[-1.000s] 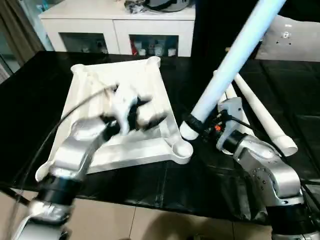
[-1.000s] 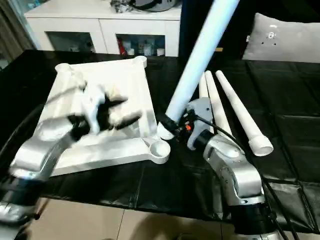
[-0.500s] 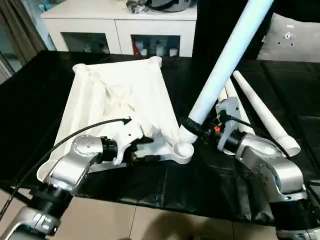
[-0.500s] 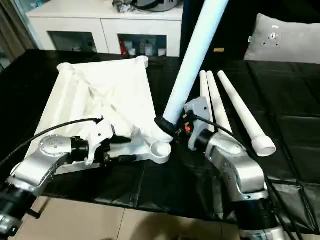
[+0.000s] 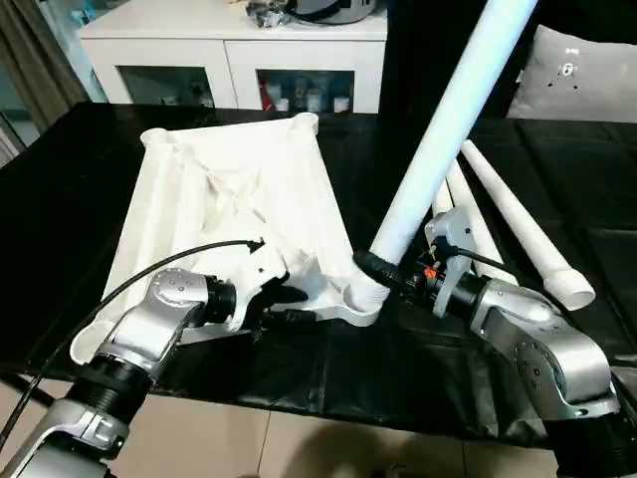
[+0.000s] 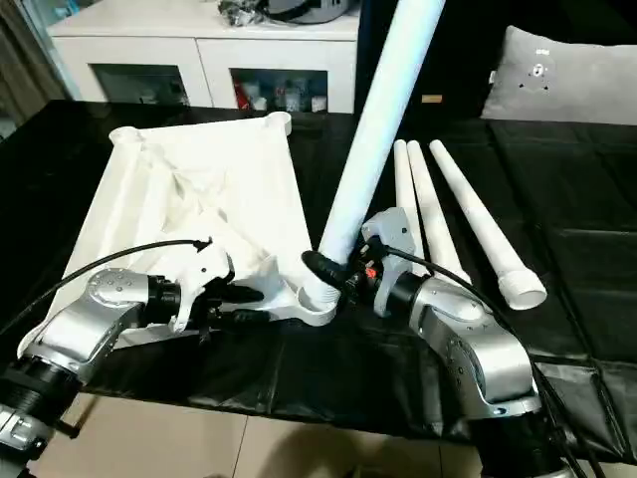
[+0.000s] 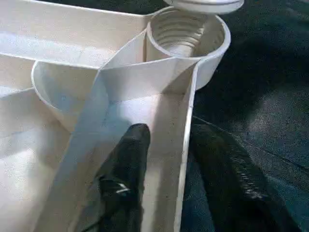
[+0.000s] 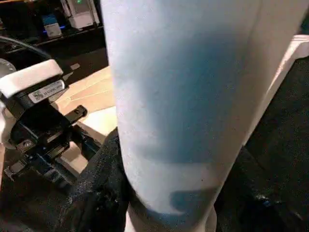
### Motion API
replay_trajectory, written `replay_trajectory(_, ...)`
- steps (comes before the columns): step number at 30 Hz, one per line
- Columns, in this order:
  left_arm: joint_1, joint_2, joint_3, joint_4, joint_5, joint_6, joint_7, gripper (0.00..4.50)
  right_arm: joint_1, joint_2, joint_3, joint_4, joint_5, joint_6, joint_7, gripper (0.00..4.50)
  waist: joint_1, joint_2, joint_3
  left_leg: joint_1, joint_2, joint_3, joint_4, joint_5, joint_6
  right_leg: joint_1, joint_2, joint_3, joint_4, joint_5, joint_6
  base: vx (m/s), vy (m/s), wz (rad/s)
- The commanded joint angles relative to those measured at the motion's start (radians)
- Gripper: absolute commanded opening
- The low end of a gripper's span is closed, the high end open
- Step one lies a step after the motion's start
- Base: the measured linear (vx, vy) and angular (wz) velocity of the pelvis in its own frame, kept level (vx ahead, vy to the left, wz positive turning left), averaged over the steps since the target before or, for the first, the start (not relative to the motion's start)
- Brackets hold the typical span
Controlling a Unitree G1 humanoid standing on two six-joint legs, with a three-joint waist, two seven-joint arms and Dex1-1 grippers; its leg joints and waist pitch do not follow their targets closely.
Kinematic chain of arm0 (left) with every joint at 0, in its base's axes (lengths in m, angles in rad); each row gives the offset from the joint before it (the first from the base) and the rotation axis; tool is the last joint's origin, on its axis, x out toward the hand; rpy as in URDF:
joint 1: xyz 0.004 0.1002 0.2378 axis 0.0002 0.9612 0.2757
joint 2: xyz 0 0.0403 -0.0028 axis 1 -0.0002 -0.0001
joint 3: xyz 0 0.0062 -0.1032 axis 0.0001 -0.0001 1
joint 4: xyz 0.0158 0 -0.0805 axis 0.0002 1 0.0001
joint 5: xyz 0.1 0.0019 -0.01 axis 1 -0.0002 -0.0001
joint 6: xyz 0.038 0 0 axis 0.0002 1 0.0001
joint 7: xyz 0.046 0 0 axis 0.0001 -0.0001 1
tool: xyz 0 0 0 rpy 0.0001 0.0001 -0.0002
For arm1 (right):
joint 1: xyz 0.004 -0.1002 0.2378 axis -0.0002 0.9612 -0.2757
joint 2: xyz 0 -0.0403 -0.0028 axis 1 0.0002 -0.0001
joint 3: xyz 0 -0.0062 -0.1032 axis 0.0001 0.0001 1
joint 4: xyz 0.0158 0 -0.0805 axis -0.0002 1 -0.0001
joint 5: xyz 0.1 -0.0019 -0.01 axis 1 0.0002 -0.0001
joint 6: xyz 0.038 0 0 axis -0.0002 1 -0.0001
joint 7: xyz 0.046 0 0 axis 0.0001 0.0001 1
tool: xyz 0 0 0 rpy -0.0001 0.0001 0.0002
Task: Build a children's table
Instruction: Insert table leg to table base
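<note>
Seating leg 1: that's the step in hand, as I read it.

Top: the tabletop [image 5: 234,214] lies upside down on the black worktop [image 5: 60,199], ribs up, sockets at the corners.

Leg in hand: your right claw [image 5: 383,274] is pinching the held leg [image 5: 443,129] near its thick end. It leans up and away to the robot's right, foot at the near-right corner socket [image 5: 360,296].

Fit: the left wrist view shows the threaded socket [image 7: 187,30] with the leg's end just above its mouth. Can't tell if any thread has caught; it looks not yet home.

Left claw: your left claw [image 7: 166,159] straddles the tabletop's near edge wall [image 7: 186,145] just beside that socket, 1 finger [image 7: 128,164] inside the rim, the other outside. Whether it's clamped on the wall yet I cannot tell.

Spare legs: 3 spare legs [image 6: 438,214] lie side by side on the worktop to the right of the top, well clear of the work.

Progress: early. 0 of 4 legs look fitted.

Next move: you'd want the left claw firm on that wall so the top can't slide or spin. Then bring the leg upright over the socket before pushing or turning.

Risk: at this tilt the leg could cross-thread or skid the top across the worktop.
</note>
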Motion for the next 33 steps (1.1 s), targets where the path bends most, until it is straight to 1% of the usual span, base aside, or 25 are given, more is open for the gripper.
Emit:
replay_trajectory(1, 0.006, 0.02, -0.007, -0.013, 0.01, -0.002, -0.024, 1.43, -0.015, 0.0, 0.009, -0.018, 0.015, 0.012, 0.014, 1.89, 0.004, -0.006, -0.065, -0.014, 0.028, 0.0, -0.078, -0.094, 0.032, 0.071, -0.064, 0.043, -0.077, -0.265, -0.181, 0.0, 0.0, 0.0)
replay_trajectory(3, 0.007, 0.029, -0.015, -0.008, 0.02, -0.014, -0.037, 1.21, -0.023, -0.002, 0.018, -0.011, 0.008, 0.011, 0.02, 1.89, 0.005, -0.003, -0.065, -0.013, 0.029, 0.0, -0.079, -0.096, 0.031, 0.07, -0.065, 0.043, -0.076, -0.271, -0.179, 0.0, 0.0, 0.0)
replay_trajectory(4, 0.008, 0.031, -0.017, -0.004, 0.024, -0.021, -0.043, 1.17, -0.027, -0.002, 0.021, -0.007, 0.004, 0.012, 0.018, 1.89, 0.004, -0.004, -0.063, -0.013, 0.029, 0.0, -0.08, -0.103, 0.031, 0.07, -0.065, 0.043, -0.078, -0.278, -0.177, 0.0, 0.0, 0.0)
replay_trajectory(6, 0.006, 0.026, -0.011, 0.004, 0.028, -0.048, -0.039, 0.98, -0.037, -0.004, 0.03, 0.004, -0.01, 0.013, 0.014, 1.89, 0.002, -0.003, -0.063, -0.013, 0.029, -0.001, -0.08, -0.106, 0.028, 0.07, -0.066, 0.043, -0.078, -0.281, -0.177, 0.0, 0.0, 0.0)
replay_trajectory(8, -0.001, 0.019, -0.006, 0.011, 0.026, -0.044, -0.035, 0.76, -0.048, -0.005, 0.04, 0.016, -0.026, 0.009, 0.011, 1.89, 0.002, -0.002, -0.063, -0.012, 0.029, 0.001, -0.079, -0.11, 0.024, 0.07, -0.066, 0.043, -0.079, -0.286, -0.178, 0.0, 0.0, 0.0)
replay_trajectory(12, -0.007, 0.021, -0.021, 0.02, 0.042, -0.051, -0.043, 0.44, -0.062, -0.004, 0.053, 0.034, -0.049, 0.002, 0.006, 1.89, 0.002, -0.001, -0.063, -0.012, 0.029, 0.0, -0.08, -0.108, 0.02, 0.069, -0.065, 0.044, -0.078, -0.283, -0.177, 0.0, 0.0, 0.0)
replay_trajectory(13, -0.009, 0.02, -0.024, 0.024, 0.047, -0.055, -0.044, 0.44, -0.07, -0.002, 0.056, 0.042, -0.054, 0.003, 0.003, 1.89, 0.001, -0.001, -0.064, -0.012, 0.028, 0.0, -0.079, -0.108, 0.019, 0.069, -0.065, 0.044, -0.077, -0.277, -0.178, 0.0, 0.0, 0.0)
replay_trajectory(16, -0.011, 0.019, -0.032, 0.032, 0.067, -0.075, -0.05, 0.13, -0.088, -0.007, 0.07, 0.06, -0.072, 0.008, 0.0, 1.89, 0.001, -0.002, -0.065, -0.014, 0.028, 0.0, -0.078, -0.096, 0.02, 0.072, -0.066, 0.044, -0.074, -0.248, -0.186, 0.0, 0.0, 0.0)
replay_trajectory(17, -0.01, 0.023, -0.04, 0.035, 0.077, -0.088, -0.053, 0.13, -0.092, -0.011, 0.077, 0.066, -0.077, 0.011, 0.002, 1.89, 0.002, -0.002, -0.064, -0.012, 0.03, -0.001, -0.08, -0.099, 0.021, 0.071, -0.065, 0.043, -0.076, -0.252, -0.186, 0.0, 0.0, 0.0)
replay_trajectory(19, -0.009, 0.025, -0.047, 0.037, 0.087, -0.1, -0.057, 0.03, -0.099, -0.021, 0.09, 0.079, -0.087, 0.022, 0.009, 1.89, 0.001, -0.003, -0.065, -0.013, 0.029, -0.001, -0.08, -0.1, 0.019, 0.072, -0.066, 0.043, -0.073, -0.255, -0.188, 0.0, 0.0, 0.0)
replay_trajectory(21, -0.011, 0.017, -0.037, 0.036, 0.078, -0.111, -0.057, 0.01, -0.104, -0.028, 0.1, 0.087, -0.093, 0.032, 0.023, 1.89, 0.001, -0.004, -0.066, -0.012, 0.03, 0.0, -0.078, -0.094, 0.021, 0.073, -0.067, 0.045, -0.072, -0.239, -0.191, 0.0, 0.0, 0.0)
replay_trajectory(22, -0.013, 0.015, -0.034, 0.034, 0.073, -0.109, -0.057, 0.01, -0.104, -0.029, 0.1, 0.089, -0.095, 0.036, 0.023, 1.89, 0.002, -0.006, -0.066, -0.013, 0.029, 0.001, -0.077, -0.087, 0.024, 0.074, -0.067, 0.045, -0.07, -0.228, -0.194, 0.0, 0.0, 0.0)
replay_trajectory(23, -0.013, 0.015, -0.034, 0.034, 0.073, -0.109, -0.057, 0.01, -0.104, -0.029, 0.1, 0.089, -0.095, 0.036, 0.023, 1.89, 0.002, -0.005, -0.065, -0.013, 0.029, 0.001, -0.077, -0.087, 0.026, 0.072, -0.067, 0.045, -0.071, -0.228, -0.196, 0.0, 0.0, 0.0)
replay_trajectory(24, -0.014, 0.014, -0.033, 0.034, 0.071, -0.115, -0.061, 0.0, -0.106, -0.03, 0.102, 0.092, -0.096, 0.04, 0.026, 1.89, 0.002, -0.006, -0.065, -0.013, 0.03, 0.002, -0.077, -0.089, 0.026, 0.072, -0.067, 0.045, -0.072, -0.231, -0.196, 0.0, 0.0, 0.0)
replay_trajectory(27, -0.022, 0.014, -0.04, 0.04, 0.081, -0.145, -0.078, 0.0, -0.114, -0.037, 0.122, 0.108, -0.101, 0.051, 0.047, 1.89, 0.001, -0.005, -0.065, -0.012, 0.029, 0.001, -0.078, -0.096, 0.025, 0.073, -0.066, 0.044, -0.073, -0.25, -0.193, 0.0, 0.0, 0.0)
replay_trajectory(28, -0.025, 0.012, -0.041, 0.045, 0.086, -0.148, -0.077, 0.0, -0.116, -0.04, 0.127, 0.11, -0.103, 0.05, 0.051, 1.89, 0.002, -0.007, -0.065, -0.013, 0.03, 0.001, -0.078, -0.094, 0.026, 0.073, -0.067, 0.044, -0.073, -0.249, -0.192, 0.0, 0.0, 0.0)
replay_trajectory(29, -0.025, 0.012, -0.041, 0.045, 0.086, -0.148, -0.077, 0.0, -0.116, -0.04, 0.127, 0.11, -0.103, 0.05, 0.051, 1.89, 0.002, -0.006, -0.065, -0.012, 0.03, 0.001, -0.077, -0.093, 0.026, 0.072, -0.067, 0.045, -0.073, -0.247, -0.193, 0.0, 0.0, 0.0)
replay_trajectory(31, -0.043, 0.007, -0.045, 0.079, 0.108, -0.185, -0.068, 0.0, -0.122, -0.043, 0.124, 0.109, -0.096, 0.062, 0.061, 1.89, 0.003, -0.009, -0.064, -0.013, 0.028, 0.002, -0.077, -0.093, 0.029, 0.073, -0.066, 0.045, -0.075, -0.253, -0.188, 0.0, 0.0, 0.0)
replay_trajectory(33, -0.054, 0.004, -0.048, 0.095, 0.114, -0.202, -0.07, 0.0, -0.125, -0.045, 0.119, 0.109, -0.086, 0.07, 0.076, 1.89, 0.004, -0.008, -0.064, -0.012, 0.029, 0.001, -0.078, -0.096, 0.028, 0.073, -0.067, 0.045, -0.075, -0.261, -0.186, 0.0, 0.0, 0.0)
